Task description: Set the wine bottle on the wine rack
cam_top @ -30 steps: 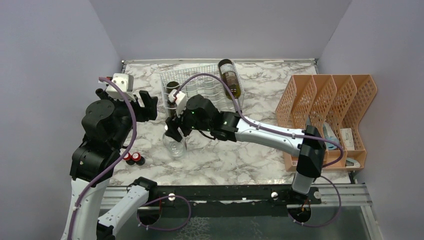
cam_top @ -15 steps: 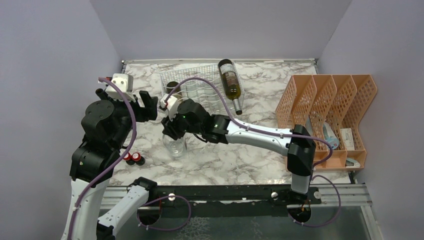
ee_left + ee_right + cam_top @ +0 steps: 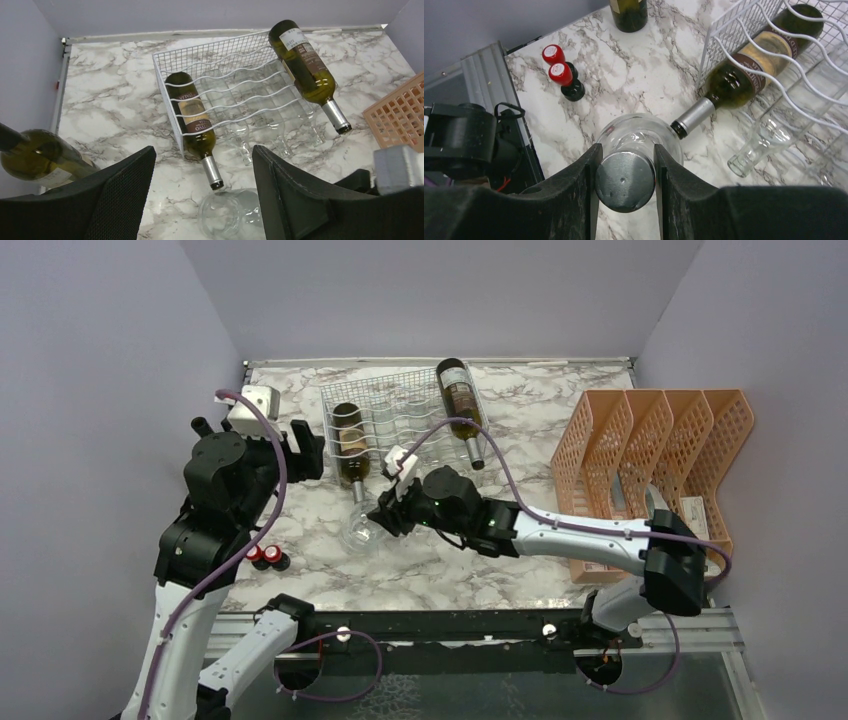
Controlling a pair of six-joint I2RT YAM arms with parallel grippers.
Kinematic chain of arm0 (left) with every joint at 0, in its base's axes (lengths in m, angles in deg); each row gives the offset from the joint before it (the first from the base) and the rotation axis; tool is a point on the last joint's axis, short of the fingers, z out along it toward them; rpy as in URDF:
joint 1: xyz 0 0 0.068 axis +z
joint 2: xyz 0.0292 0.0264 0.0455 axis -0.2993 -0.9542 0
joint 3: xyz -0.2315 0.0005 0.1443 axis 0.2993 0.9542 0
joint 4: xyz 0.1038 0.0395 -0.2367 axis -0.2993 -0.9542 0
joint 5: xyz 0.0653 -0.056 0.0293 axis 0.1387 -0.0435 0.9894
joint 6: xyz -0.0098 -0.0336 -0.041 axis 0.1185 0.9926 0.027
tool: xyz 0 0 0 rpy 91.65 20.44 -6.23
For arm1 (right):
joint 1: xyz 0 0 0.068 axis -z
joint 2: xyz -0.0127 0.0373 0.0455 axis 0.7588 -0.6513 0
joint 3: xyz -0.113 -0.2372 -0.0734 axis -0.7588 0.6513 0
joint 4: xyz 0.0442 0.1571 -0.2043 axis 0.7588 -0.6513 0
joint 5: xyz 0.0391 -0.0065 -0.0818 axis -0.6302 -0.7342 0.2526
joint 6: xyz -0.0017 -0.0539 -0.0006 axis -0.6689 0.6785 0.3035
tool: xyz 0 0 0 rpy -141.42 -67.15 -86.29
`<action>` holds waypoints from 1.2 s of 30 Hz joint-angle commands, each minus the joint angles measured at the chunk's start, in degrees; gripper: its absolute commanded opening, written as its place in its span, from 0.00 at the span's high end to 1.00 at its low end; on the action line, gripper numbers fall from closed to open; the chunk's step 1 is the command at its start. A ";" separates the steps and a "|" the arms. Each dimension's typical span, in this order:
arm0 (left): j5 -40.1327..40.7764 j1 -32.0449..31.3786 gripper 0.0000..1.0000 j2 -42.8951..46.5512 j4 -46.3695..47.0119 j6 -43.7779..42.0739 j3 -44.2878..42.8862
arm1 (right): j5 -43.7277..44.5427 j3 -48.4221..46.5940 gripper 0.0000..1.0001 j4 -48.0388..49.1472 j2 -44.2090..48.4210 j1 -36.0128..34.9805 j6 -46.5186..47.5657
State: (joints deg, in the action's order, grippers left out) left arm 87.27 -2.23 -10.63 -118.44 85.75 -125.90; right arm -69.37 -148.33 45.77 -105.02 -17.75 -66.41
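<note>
Bearing the wine rack (image 3: 395,400), a veined marble tabletop (image 3: 530,415) meets lilac walls (image 3: 440,290).

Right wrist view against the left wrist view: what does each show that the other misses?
Right wrist only: the right gripper shut on the capped end of the clear glass bottle, and two red-capped small bottles. Left wrist only: the left gripper open and empty, a second wine bottle on the wine rack's right side, and a corner of the orange perforated tray. Both: the rack, the dark labelled wine bottle in its left cradle, and the clear glass bottle.
</note>
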 commanded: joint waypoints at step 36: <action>-15.08 -0.17 0.20 -15.20 16.48 21.60 38.11 | -5.43 19.06 0.99 -23.44 7.84 0.56 -6.36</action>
State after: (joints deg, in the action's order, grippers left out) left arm 73.92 -2.23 -24.88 -104.99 105.95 -89.24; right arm -73.52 -129.10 20.98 -95.32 -17.64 -73.76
